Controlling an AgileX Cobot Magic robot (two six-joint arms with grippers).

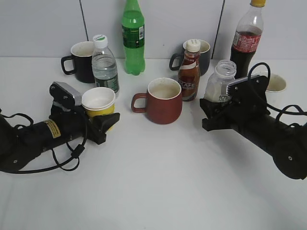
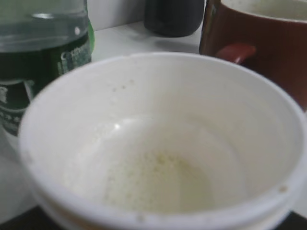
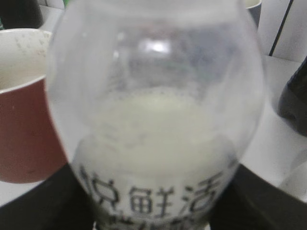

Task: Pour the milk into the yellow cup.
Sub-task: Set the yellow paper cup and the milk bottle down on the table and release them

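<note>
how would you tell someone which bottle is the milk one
Start at the red-brown mug mid-table and look right, past the brown coffee bottle. The milk bottle sits in the right gripper, the only bottle without a cap, clear with white liquid low inside.

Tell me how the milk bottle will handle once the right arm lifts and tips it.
The milk bottle has no cap, so it would likely spill early if tilted fast. It looks about half full, so probably light, with liquid that will slosh. Its thin clear wall may dent under hard squeezing by the right gripper.
</note>
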